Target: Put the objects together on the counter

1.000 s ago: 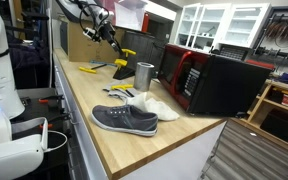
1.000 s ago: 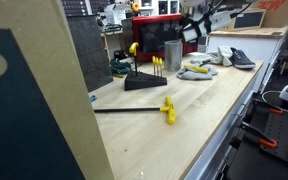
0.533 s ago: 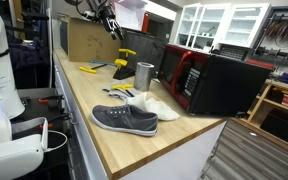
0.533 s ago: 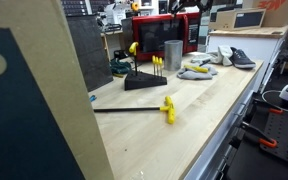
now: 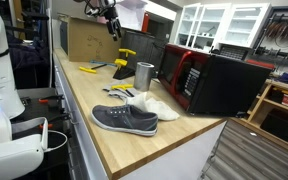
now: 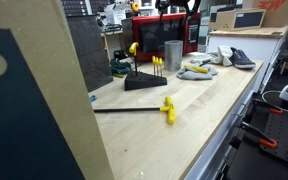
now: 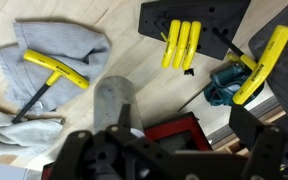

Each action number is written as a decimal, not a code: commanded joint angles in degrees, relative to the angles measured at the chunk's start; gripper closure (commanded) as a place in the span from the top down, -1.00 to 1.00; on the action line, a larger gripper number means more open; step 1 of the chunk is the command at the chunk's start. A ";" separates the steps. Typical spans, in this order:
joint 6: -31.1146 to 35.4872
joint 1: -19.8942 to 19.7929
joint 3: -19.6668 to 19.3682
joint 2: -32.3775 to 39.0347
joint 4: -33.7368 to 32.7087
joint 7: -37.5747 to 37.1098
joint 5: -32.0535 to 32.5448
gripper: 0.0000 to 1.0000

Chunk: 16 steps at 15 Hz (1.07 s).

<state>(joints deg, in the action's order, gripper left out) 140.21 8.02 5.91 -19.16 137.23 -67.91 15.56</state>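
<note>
Gripper [image 5: 111, 20] above metal cup [image 5: 145, 74]; microwave [image 5: 216, 82] beside

The arm reaches high overhead, its gripper [image 5: 112, 24] pointing downward and empty, it seems; jaw spacing is unclear.

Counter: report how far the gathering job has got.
Done: the shoe, cloth, metal cup and black tool holder sit loosely grouped near the microwave. In hand: nothing visible; the claw hangs high above the counter. Left: a yellow-handled tool lies alone, apart from that group, in an exterior view, and likely needs bringing over.
</note>
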 commanded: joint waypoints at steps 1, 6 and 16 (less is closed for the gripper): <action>0.10 -2.74 2.57 0.00 -0.11 1.15 -1.53 1.00; 2.10 -6.35 5.39 2.30 -1.43 -0.39 3.37 1.00; 5.45 -7.36 5.91 15.02 -15.20 -3.89 3.37 1.00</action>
<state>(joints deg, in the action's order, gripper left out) 145.01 0.50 11.34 -9.66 127.40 -69.37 18.34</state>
